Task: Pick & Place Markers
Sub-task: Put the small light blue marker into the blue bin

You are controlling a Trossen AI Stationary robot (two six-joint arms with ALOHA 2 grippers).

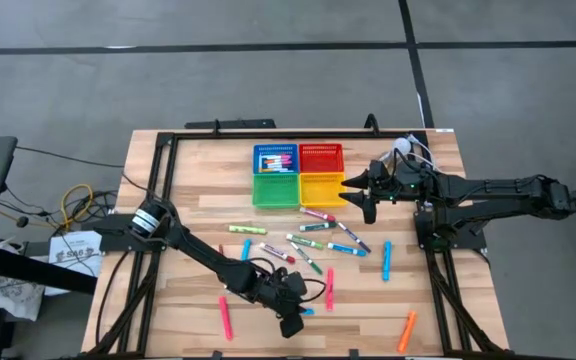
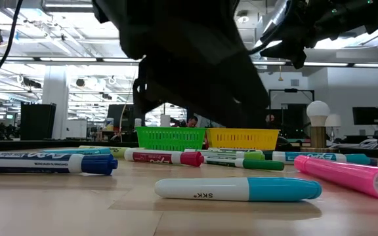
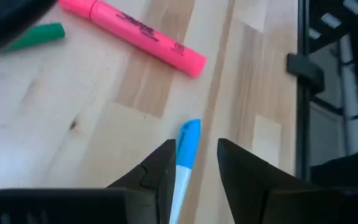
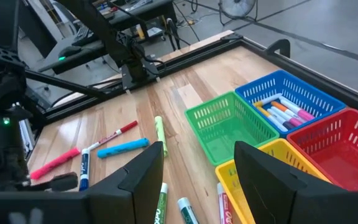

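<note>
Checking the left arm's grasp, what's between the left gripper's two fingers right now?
In the left wrist view, the left gripper is open, and a blue-capped white marker lies on the table between its fingers.

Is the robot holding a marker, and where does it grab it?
Not yet: the left gripper is open astride the white marker with the blue cap. The right gripper is open, empty.

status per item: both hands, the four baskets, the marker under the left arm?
Left hand: open, fingers astride the blue-capped marker, which lies flat on the table.
Right hand: open, holding nothing, above the yellow basket.
Blue basket: holds several markers.
Red basket: no markers visible.
Green basket: no markers visible.
Yellow basket: no markers visible.
Pink highlighter: flat on the table, untouched.
</note>
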